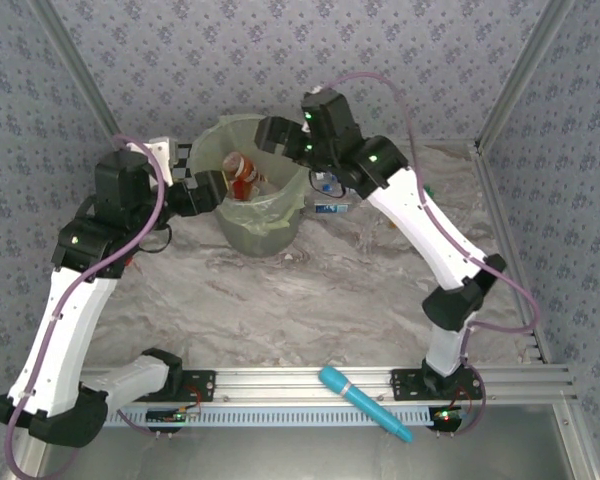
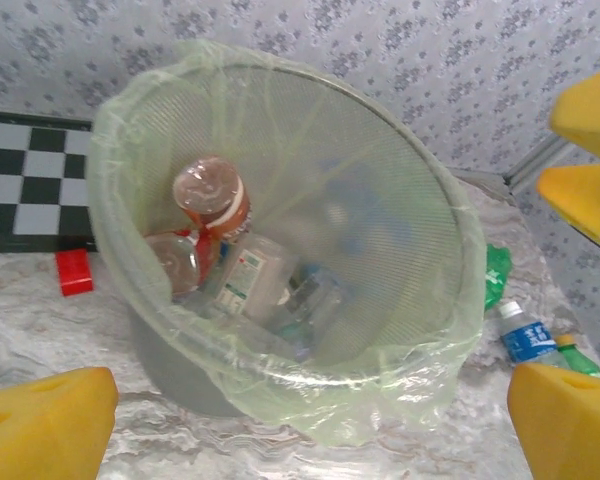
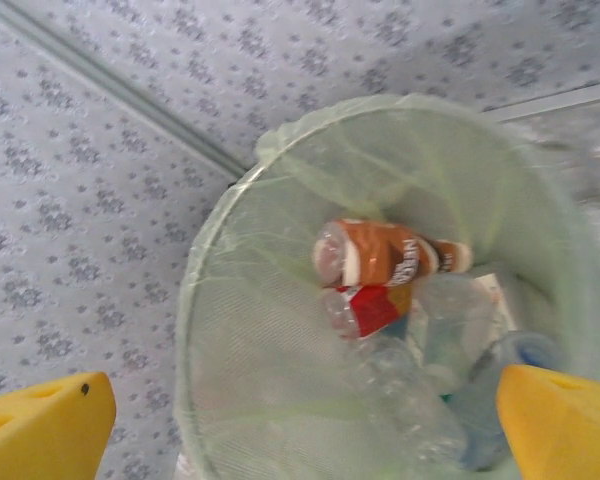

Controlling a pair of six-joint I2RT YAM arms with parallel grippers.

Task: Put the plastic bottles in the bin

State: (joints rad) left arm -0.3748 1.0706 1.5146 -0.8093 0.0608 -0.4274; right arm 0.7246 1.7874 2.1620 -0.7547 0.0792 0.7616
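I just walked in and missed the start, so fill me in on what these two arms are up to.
The arms are collecting plastic bottles into the bin, and several lie inside. The right gripper hangs open over the bin's far rim. The left gripper sits open at its left side. Neither holds anything. At least two more bottles lie on the table to the bin's right.

Marbled table: bin, bottles just beside, red block.
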